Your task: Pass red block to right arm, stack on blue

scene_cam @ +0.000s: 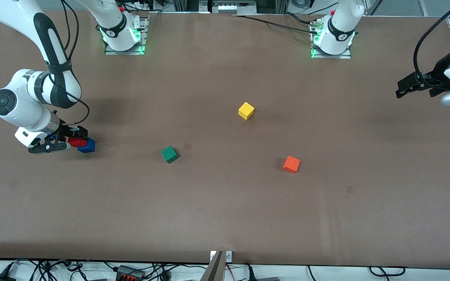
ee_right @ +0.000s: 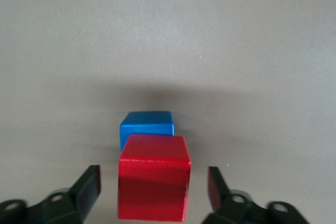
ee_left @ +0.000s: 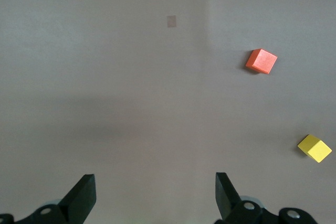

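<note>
The red block (scene_cam: 76, 142) stands between the jaws of my right gripper (scene_cam: 70, 139) at the right arm's end of the table. In the right wrist view the red block (ee_right: 153, 182) has a gap to the finger on each side, so the gripper (ee_right: 152, 182) is open around it. The blue block (scene_cam: 88, 146) touches the red one and is partly covered by it (ee_right: 147, 123); I cannot tell whether the red block rests on it. My left gripper (scene_cam: 402, 88) is open and empty (ee_left: 155, 187), held above the left arm's end of the table.
A green cube (scene_cam: 169, 154) lies nearer the table's middle. A yellow cube (scene_cam: 246, 111) and an orange cube (scene_cam: 291, 164) lie toward the left arm's end; both show in the left wrist view, orange (ee_left: 261, 61) and yellow (ee_left: 314, 148).
</note>
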Tool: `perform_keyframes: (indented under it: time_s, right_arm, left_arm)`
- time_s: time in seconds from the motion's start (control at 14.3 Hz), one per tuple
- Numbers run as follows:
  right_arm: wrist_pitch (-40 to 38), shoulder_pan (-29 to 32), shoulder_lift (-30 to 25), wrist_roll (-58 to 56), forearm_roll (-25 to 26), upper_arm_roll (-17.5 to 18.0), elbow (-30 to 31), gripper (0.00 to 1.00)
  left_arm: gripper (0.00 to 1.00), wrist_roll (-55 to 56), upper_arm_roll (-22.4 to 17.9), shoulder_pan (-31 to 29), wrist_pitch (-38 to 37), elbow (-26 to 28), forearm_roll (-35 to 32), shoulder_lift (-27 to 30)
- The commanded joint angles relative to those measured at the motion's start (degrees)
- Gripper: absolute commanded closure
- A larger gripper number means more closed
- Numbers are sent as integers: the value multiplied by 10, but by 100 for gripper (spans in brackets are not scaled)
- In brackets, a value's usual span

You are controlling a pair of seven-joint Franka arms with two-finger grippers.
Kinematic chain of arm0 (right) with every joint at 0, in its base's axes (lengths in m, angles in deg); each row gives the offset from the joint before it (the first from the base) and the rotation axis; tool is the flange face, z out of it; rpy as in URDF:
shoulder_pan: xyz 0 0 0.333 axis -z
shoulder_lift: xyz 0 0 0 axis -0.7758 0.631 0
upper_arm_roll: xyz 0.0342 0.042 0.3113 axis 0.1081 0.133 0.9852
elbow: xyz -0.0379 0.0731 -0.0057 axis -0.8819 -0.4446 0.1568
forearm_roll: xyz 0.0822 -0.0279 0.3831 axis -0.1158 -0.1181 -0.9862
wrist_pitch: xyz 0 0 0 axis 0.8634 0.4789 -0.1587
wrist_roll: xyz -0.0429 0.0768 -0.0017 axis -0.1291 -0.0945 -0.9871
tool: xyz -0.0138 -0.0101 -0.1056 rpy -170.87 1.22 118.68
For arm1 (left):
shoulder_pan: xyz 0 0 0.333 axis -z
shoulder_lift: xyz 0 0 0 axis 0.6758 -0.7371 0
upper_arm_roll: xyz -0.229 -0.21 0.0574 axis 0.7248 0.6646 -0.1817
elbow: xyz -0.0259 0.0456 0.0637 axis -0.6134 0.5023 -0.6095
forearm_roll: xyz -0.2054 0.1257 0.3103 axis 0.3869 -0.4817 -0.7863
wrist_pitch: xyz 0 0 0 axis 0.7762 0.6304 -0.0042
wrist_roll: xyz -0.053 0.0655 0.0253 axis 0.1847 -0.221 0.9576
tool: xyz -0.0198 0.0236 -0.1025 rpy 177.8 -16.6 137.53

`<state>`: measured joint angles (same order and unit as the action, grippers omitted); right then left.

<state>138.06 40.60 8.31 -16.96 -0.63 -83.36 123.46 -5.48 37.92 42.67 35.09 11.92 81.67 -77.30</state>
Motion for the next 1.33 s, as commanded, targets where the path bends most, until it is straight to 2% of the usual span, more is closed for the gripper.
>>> perform_keyframes:
  time_s: [0.0, 0.21, 0.42, 0.63, 0.77, 1.05, 1.26]
  right_arm:
    - [-56, -7, -25, 16, -1, 3, -25, 0]
    - [-184, -9, -41, 19, 0, 3, -112, 0]
    - [-302, -10, -42, 31, 0, 3, -214, 0]
    - [-387, -9, -43, 78, 1, 3, -284, 0]
    - [-420, -8, -49, 105, 1, 2, -306, 0]
    - [-424, -6, -79, 97, 8, -1, -329, 0]
    - [-445, -4, -79, 99, 12, -1, -366, 0]
  left_arm:
    - [0, -10, 3, 0, -11, -26, -2, -13]
    - [0, -9, 3, 1, -15, -52, -6, -32]
    - [0, -7, 3, 1, -15, -53, -3, -36]
    - [0, -9, 4, 2, -14, -53, -1, -38]
    - [0, -8, 4, 1, -14, -53, -1, -38]
    - [0, -7, 3, 1, -14, -54, -2, -37]
    - [0, -10, 3, -3, -14, -54, -3, -37]
